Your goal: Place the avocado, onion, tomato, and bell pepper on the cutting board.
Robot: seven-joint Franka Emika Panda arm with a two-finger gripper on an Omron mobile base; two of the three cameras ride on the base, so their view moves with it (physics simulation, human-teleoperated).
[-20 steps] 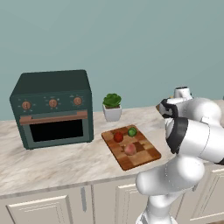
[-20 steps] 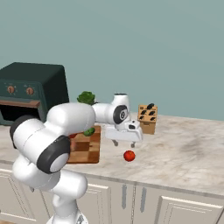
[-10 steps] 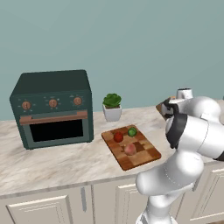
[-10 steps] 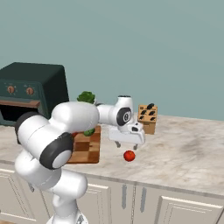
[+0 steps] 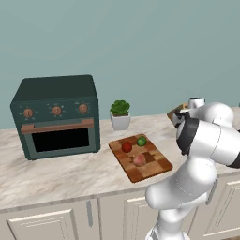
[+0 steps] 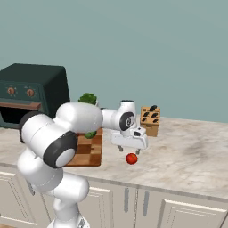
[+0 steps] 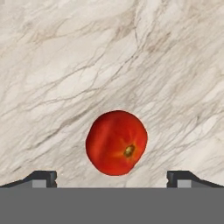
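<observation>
Gripper: the two-finger white gripper [image 6: 128, 150] hung just above the marble counter, fingers pointing down; its jaws stood wide, with nothing between them.
Tomato: the round red tomato with a small brown stem scar [image 7: 116, 142] lay on the pale veined marble countertop [image 7: 65, 65], directly below the gripper and centred between the two dark finger tips; in the right base view it [image 6: 131, 158] sat well to the right of the board, near the counter's front edge.
Cutting board: the rectangular checkered wooden cutting board with a brown border [image 5: 159, 164] already carried a red round item [image 5: 126, 146], the small round green avocado [image 5: 141, 141] and the pale pinkish-peach onion [image 5: 139, 160], each apart from the others.
Around the board: a dark green toaster oven [image 5: 55, 115] stood to its left, a leafy plant in a white pot [image 5: 120, 114] just behind it, and a wooden knife block [image 6: 150, 120] beyond the tomato.
Stage, judged: three items looked placed; the tomato looked like the last one, not yet grasped.
Risk, judged: the smooth round tomato could roll if one finger touched first, and it lay close to the counter's edge; an off-centre close might squeeze it out sideways.
Risk at placing, judged: the board was crowded, so setting the tomato down could nudge the onion or avocado.
</observation>
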